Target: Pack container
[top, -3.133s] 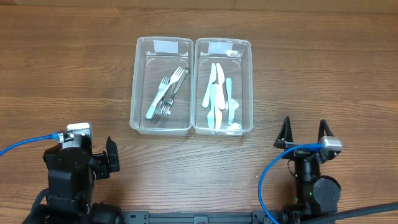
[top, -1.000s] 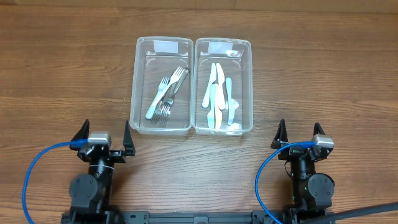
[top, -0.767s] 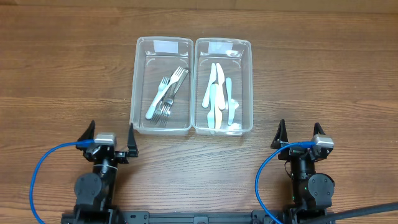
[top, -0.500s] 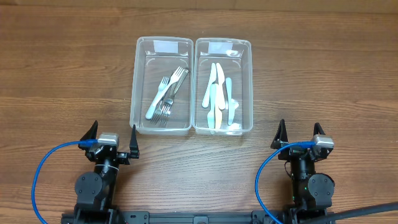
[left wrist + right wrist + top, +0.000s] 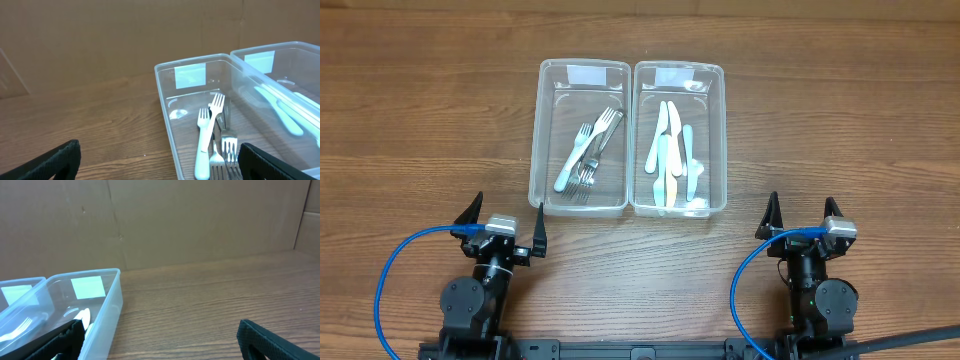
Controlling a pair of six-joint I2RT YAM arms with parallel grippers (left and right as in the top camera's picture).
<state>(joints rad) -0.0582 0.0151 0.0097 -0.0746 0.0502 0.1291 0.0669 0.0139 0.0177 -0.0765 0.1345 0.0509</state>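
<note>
Overhead, fork container (image 5: 565,110) and knife container (image 5: 710,120) sit side by side toward the table's (image 5: 420,120) far edge, with the left gripper (image 5: 508,208) and right gripper (image 5: 802,202) spread wide and empty near the front edge; the left wrist view faces the forks (image 5: 210,135); the right wrist view shows the knife container's corner.

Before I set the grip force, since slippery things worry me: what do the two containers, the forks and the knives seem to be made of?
Left container and right container: clear glossy plastic; the table shows through their walls.
Forks: mostly shiny grey, probably metal. The pale blue fork looks matte, likely plastic.
Knives: white, pale blue and cream, opaque, likely plastic.
</note>
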